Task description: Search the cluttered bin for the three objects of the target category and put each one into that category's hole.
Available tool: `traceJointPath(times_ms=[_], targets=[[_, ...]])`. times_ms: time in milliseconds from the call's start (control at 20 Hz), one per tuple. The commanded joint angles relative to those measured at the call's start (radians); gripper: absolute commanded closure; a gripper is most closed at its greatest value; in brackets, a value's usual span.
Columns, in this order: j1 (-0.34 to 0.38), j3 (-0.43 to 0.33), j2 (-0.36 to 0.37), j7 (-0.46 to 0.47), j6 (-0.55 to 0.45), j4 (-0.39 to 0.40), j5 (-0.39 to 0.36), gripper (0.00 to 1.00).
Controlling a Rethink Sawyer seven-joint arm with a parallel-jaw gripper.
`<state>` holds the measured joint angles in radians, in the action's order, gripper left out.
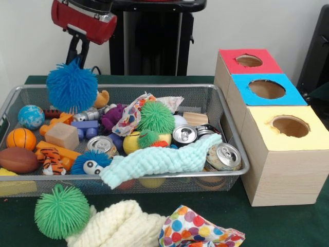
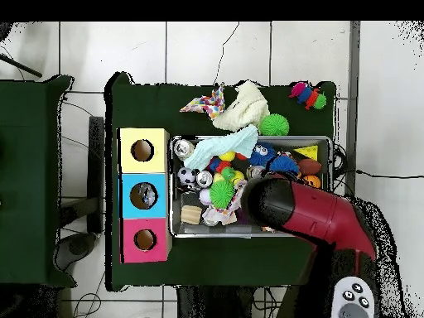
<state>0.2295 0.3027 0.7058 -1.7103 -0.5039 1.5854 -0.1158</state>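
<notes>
Three wooden boxes stand in a row beside the wire-mesh bin (image 1: 232,135), each with a round hole: the red-topped box (image 1: 248,61), blue-topped box (image 1: 266,88) and yellow-topped box (image 1: 289,127). The gripper (image 1: 76,60) has closed its black fingers on a spiky blue rubber ball (image 1: 71,87), held above the bin's left part. Inside (among shiny dented cans and plastic toys) a spiky green ball (image 1: 156,116) sits mid-bin; another green spiky ball (image 1: 61,211) lies outside on the green cloth.
</notes>
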Motion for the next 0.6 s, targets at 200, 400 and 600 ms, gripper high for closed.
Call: traceJointPath(times_ms=[200, 400, 600], targets=[[0.053, -0.090, -0.001, -0.051, 0.072, 0.042, -0.045, 1.00], [0.056, -0.093, 0.000, -0.052, 0.087, 0.055, -0.050, 1.00], [0.054, -0.091, 0.000, -0.056, 0.105, 0.071, -0.054, 1.00]])
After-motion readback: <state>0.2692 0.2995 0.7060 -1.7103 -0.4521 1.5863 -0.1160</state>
